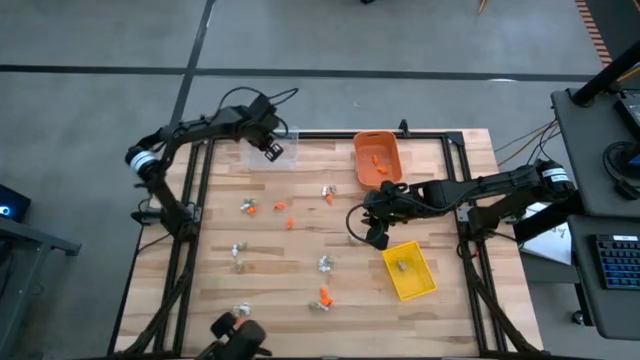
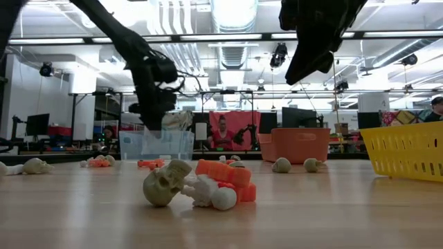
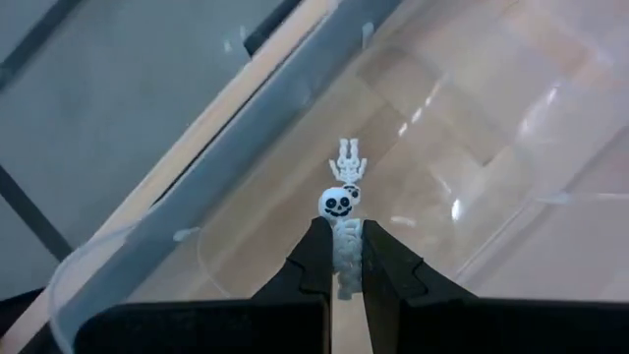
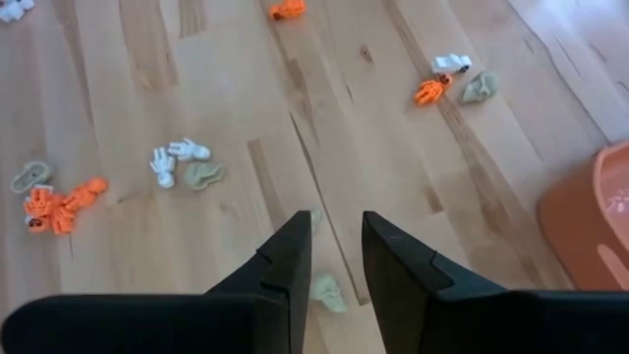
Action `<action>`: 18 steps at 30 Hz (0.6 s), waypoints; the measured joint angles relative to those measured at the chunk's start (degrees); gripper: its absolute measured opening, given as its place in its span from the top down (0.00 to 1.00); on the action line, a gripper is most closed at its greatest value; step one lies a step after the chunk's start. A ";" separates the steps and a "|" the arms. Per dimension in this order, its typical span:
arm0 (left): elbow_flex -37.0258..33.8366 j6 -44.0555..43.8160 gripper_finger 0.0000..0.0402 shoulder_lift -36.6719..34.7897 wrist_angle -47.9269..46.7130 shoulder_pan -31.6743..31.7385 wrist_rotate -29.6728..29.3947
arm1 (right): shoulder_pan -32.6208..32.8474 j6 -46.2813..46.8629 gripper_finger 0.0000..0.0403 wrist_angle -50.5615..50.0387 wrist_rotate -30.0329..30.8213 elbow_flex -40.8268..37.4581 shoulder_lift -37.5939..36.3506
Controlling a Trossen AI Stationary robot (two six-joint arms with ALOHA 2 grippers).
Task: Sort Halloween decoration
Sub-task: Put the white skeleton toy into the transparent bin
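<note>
Holding a tiny white skeleton trinket (image 3: 341, 236) pinched in the left gripper (image 1: 271, 150) over the clear plastic bin (image 1: 288, 152) at the desk's far edge, likely for dropping. Right gripper (image 4: 334, 254), fingers slightly open, hovers mid-desk above a tan-grey skull trinket (image 4: 328, 291), between the orange bin (image 1: 377, 158) and the yellow basket (image 1: 410, 271).

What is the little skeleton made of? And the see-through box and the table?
Skeleton: probably hard plastic, matte white with painted black eyes and grin.
Clear box: likely thin shiny plastic; you see through it, and it glints.
Table: wood planks, pale and smooth, with visible grain.
</note>
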 joint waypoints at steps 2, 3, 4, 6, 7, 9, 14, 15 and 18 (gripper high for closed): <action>1.99 0.80 1.00 2.62 -1.94 0.00 -0.17 | 0.00 0.04 0.79 -0.02 -0.02 0.00 0.00; 2.70 1.13 1.00 3.71 -2.55 0.02 -0.23 | 0.00 0.04 0.79 -0.02 0.00 0.00 -0.02; 3.25 1.60 1.00 4.70 -2.96 0.02 -0.26 | 0.00 0.02 0.79 -0.02 -0.02 0.00 -0.01; 4.18 2.31 1.00 6.24 -4.13 0.11 -0.27 | 0.00 0.03 0.80 -0.02 -0.02 0.00 -0.01; 4.51 2.49 1.00 6.83 -4.52 0.17 -0.27 | 0.00 0.07 0.80 -0.02 -0.02 0.00 -0.01; 4.79 2.99 1.00 7.50 -5.11 0.17 -0.27 | 0.00 0.09 0.81 -0.02 -0.02 0.00 0.00; 4.81 3.29 0.97 7.65 -5.25 0.17 -1.00 | 0.00 0.13 0.81 0.06 -0.02 0.00 -0.01; 4.81 3.26 0.95 7.65 -5.29 0.17 -1.52 | 0.00 0.12 0.81 0.13 -0.03 0.00 0.00; 4.81 2.67 0.91 7.65 -5.51 0.17 -3.34 | 0.00 0.13 0.80 0.47 -0.02 0.00 0.00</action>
